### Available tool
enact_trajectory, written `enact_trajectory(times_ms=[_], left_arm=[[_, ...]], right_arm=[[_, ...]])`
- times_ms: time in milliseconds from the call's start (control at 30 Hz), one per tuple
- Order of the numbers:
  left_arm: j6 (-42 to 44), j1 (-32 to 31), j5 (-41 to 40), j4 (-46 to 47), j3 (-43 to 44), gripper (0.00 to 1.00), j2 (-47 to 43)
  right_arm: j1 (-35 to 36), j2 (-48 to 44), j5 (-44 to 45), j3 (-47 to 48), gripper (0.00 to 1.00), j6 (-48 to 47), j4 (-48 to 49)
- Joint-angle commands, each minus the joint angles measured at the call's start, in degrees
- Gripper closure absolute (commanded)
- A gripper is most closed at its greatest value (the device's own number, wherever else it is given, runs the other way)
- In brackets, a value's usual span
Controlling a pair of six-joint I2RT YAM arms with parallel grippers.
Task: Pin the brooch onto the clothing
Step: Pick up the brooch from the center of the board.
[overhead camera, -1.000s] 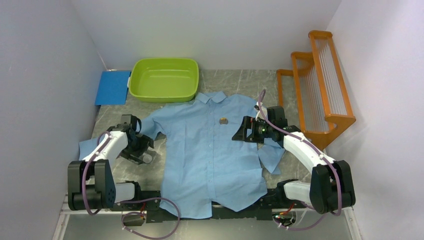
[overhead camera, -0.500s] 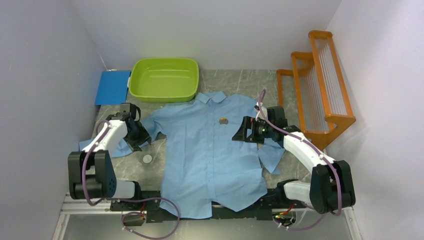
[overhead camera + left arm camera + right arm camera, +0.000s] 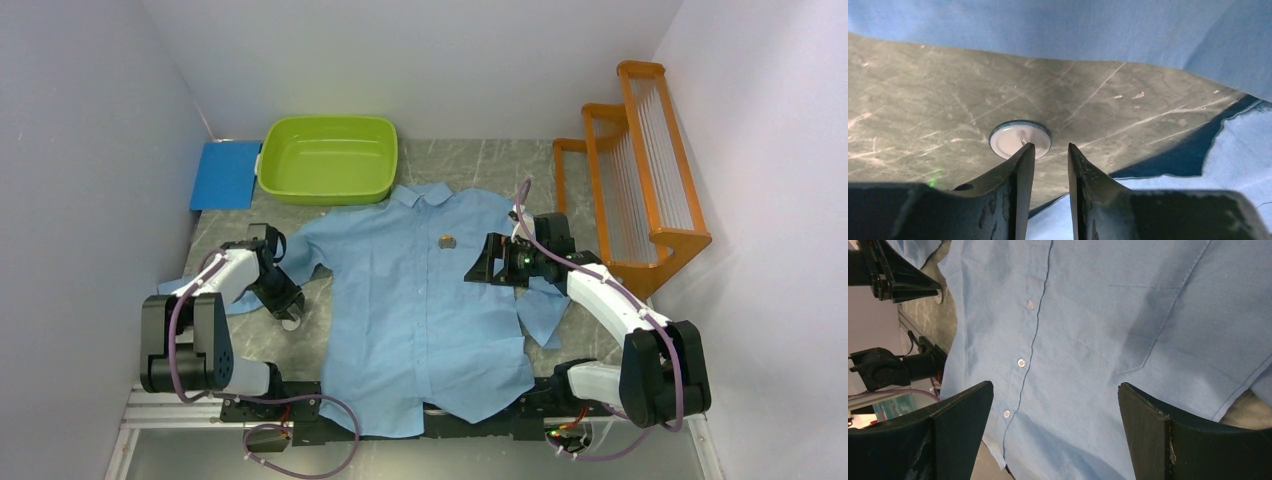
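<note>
Grey marbled worktop [image 3: 923, 90] under your arms. Your left hand [image 3: 1050, 146], fingers narrowly apart, grips nothing, tips at a small white disc [image 3: 1020, 137]. Your right hand [image 3: 1055, 385] gapes wide, empty, over the blue shirt [image 3: 420, 310]; a small piece sits on its chest just ahead of that hand.

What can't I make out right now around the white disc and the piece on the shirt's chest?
1. Left wrist view: the white disc has its near edge and pin base behind the fingertips of the left end effector; contact cannot be told.
2. Top view: that end effector hides part of the disc.
3. Top view: the small piece on the shirt is too small to identify; the right wrist view misses it.
</note>
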Motion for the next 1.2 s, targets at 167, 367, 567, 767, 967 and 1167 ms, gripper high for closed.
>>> enact_trajectory(times_ms=[167, 367, 567, 767, 967, 1167], left_arm=[[-3.04, -0.22, -3.76, -1.39, -0.41, 0.56, -8.12], [-4.09, -0.22, -5.07, -2.78, -0.45, 0.58, -9.64], [-6.69, -0.22, -7.33, -4.25, -0.83, 0.64, -6.36], [-9.12, -0.22, -7.78, -3.82, -2.50, 0.67, -4.44], [-9.59, -0.22, -8.14, -1.31, -4.72, 0.80, -3.45], [-8.79, -0.22, -8.77, -0.42, -3.83, 0.76, -0.70]], right_arm=[[-0.04, -1.45, 0.64, 1.37, 0.01, -1.19, 0.26], [-0.03, -1.27, 0.66, 1.56, 0.01, -1.42, 0.12], [-0.03, -1.39, 0.85, 1.70, 0.01, -1.85, -0.33], [-0.01, -1.53, 0.91, 1.18, 0.01, -1.63, -0.18], [-0.01, -1.36, 0.97, 1.15, 0.01, -1.88, -0.36], [-0.04, -1.70, 1.28, 1.61, 0.01, -2.15, -0.99]])
